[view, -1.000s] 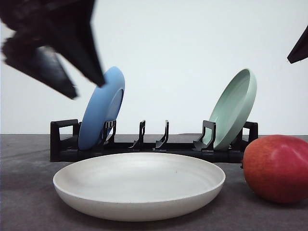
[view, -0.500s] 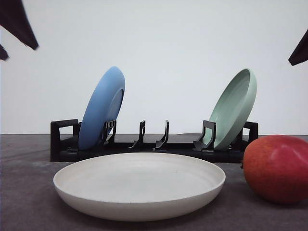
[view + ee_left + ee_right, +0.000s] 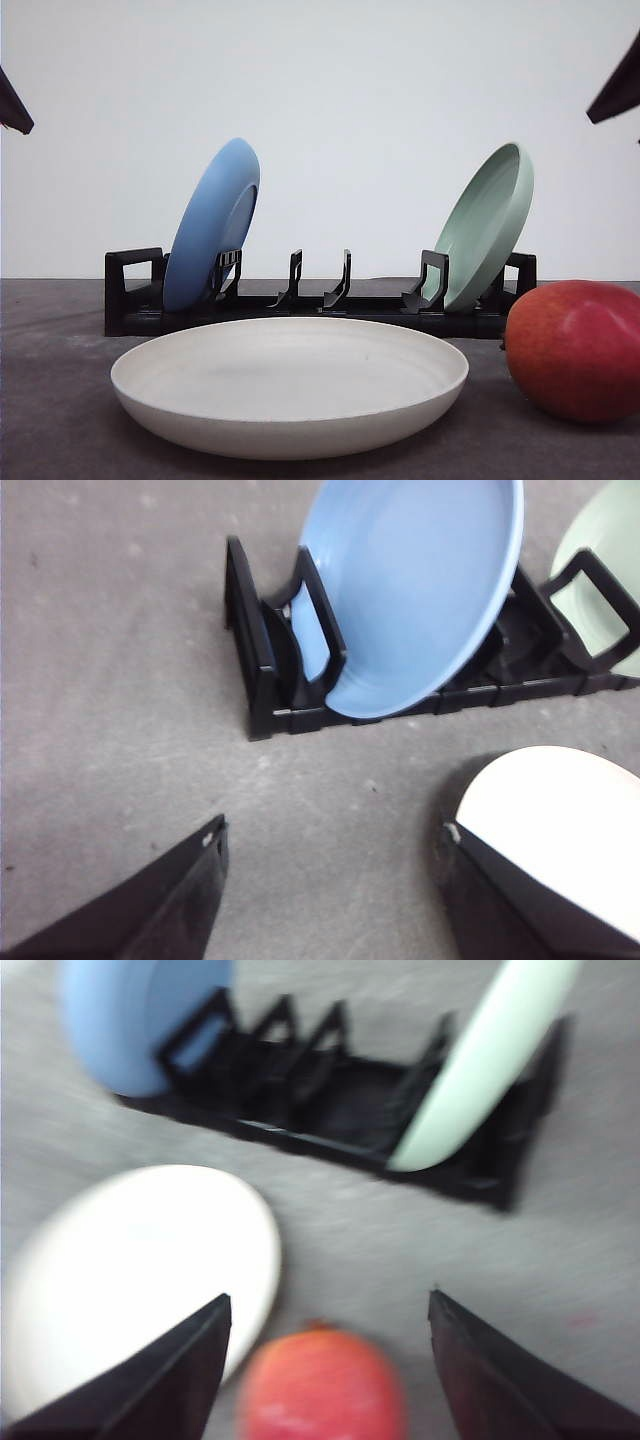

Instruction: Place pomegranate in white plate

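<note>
The pomegranate (image 3: 575, 350), red and roundish, rests on the grey table at the front right, just right of the white plate (image 3: 290, 385) and apart from it. In the right wrist view my right gripper (image 3: 328, 1300) is open above the table. The pomegranate (image 3: 322, 1385) lies between and below its fingers, untouched, with the white plate (image 3: 130, 1260) beside it. That view is blurred. My left gripper (image 3: 332, 828) is open and holds nothing over bare table, near the white plate's rim (image 3: 560, 810).
Behind the white plate stands a black dish rack (image 3: 320, 300). It holds a blue plate (image 3: 210, 225) on the left and a pale green plate (image 3: 485, 225) on the right, both upright and leaning. Dark arm parts show at the top corners (image 3: 12, 105) (image 3: 620, 95).
The left arm has swung up and away to the left, from over the blue plate to the front view's edge. The right arm's tip has shifted slightly. Plates and pomegranate have not moved.
</note>
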Controlling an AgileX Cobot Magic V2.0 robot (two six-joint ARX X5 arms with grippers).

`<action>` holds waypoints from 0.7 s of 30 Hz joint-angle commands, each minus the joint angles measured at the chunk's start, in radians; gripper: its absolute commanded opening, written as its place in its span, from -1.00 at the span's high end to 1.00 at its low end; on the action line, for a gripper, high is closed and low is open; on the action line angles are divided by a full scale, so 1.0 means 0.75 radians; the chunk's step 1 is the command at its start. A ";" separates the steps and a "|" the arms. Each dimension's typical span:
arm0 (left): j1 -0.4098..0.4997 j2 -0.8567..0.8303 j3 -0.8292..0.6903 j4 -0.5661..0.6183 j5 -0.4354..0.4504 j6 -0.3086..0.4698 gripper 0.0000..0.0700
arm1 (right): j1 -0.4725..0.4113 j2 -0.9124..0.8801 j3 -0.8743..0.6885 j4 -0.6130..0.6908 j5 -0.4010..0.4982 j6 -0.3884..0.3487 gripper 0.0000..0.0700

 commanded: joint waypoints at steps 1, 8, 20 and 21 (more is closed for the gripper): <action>-0.001 0.004 0.011 0.008 0.007 -0.006 -0.13 | 0.013 0.015 0.026 -0.033 -0.010 0.210 -0.16; -0.001 0.004 0.011 0.005 0.007 -0.007 -0.13 | 0.068 0.139 0.115 -0.271 0.083 0.226 -0.26; -0.001 0.004 0.011 0.005 0.007 -0.007 -0.13 | 0.238 0.461 0.242 -0.310 0.245 0.129 -0.67; -0.001 0.004 0.011 0.005 0.007 -0.007 -0.13 | 0.253 0.486 0.242 -0.301 0.245 0.124 -0.78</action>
